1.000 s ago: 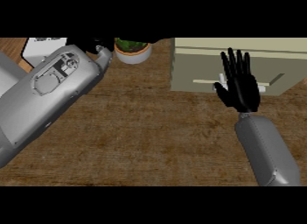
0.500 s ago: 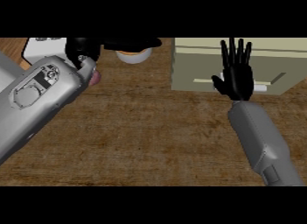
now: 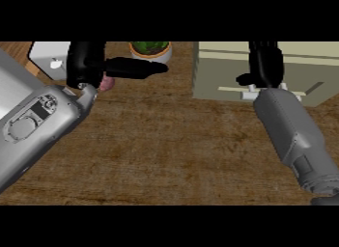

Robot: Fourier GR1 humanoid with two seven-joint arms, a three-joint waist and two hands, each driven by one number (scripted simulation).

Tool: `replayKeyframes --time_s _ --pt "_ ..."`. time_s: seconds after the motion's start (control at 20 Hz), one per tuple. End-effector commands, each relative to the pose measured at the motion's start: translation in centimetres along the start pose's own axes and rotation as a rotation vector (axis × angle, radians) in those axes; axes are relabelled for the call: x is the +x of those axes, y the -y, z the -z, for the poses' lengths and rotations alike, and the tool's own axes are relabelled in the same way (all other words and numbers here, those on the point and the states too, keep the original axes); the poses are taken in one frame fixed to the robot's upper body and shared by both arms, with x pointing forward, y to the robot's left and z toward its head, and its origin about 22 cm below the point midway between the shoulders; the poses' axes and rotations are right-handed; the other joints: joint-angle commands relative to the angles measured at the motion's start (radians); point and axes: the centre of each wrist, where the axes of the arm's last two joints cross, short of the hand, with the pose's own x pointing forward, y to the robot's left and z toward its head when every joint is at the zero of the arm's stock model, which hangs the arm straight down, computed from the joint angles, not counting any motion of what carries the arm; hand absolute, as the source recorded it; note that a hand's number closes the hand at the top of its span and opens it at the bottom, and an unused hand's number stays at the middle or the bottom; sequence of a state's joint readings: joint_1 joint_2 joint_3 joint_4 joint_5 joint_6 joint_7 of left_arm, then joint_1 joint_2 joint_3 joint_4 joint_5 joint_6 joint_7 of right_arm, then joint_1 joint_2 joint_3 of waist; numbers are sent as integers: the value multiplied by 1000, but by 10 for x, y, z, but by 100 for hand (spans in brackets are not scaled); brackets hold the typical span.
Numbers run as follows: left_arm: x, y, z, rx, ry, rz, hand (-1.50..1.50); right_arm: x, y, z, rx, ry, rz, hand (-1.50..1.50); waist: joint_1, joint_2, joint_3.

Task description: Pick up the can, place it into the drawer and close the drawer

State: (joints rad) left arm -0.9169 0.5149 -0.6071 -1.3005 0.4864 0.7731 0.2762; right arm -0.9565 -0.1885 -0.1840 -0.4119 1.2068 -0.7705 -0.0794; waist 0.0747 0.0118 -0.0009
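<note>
The step in hand looks like the end of the job: the left hand is open and empty, its thumb stretched out to the right, above something small and pinkish on the desk, of which only a sliver shows just below the fingers and against the wrist. A potted plant stands just beyond the fingertips, and a white box lies to the outer side of the hand, so both sit close to it. The right hand is over the drawer unit, with the pale handle at its wrist; its fingers run up out of the view, and whether they are spread or curled cannot be told. The drawer appears pushed shut. As a judgement, the next move calls for no lifting or opening; the hands only need to draw back.
</note>
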Motion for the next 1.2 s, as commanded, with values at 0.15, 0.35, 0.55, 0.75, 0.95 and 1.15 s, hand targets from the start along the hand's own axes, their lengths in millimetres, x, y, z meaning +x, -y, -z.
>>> replayKeyframes --time_s 0.15,0.35,0.55,0.75,0.95,1.15 --pt "-10 -1 -9 5 -3 10 -150 18 20 38 15 3 17 -150 21 20 3" --pt "-14 -14 -13 -3 6 8 -150 17 24 44 11 -2 24 -150 28 19 3" --pt "-20 -18 -14 -8 17 10 -150 29 16 37 9 14 142 -150 24 23 4" --pt "-20 -17 -19 -8 1 -5 -150 45 24 48 -19 -13 327 -150 19 17 6" --pt "-12 -20 -18 -1 15 -4 -150 49 14 37 -31 -41 457 -150 14 16 7" --pt "-26 -27 -25 10 -5 9 -150 59 22 47 -45 -69 603 -150 11 9 5"
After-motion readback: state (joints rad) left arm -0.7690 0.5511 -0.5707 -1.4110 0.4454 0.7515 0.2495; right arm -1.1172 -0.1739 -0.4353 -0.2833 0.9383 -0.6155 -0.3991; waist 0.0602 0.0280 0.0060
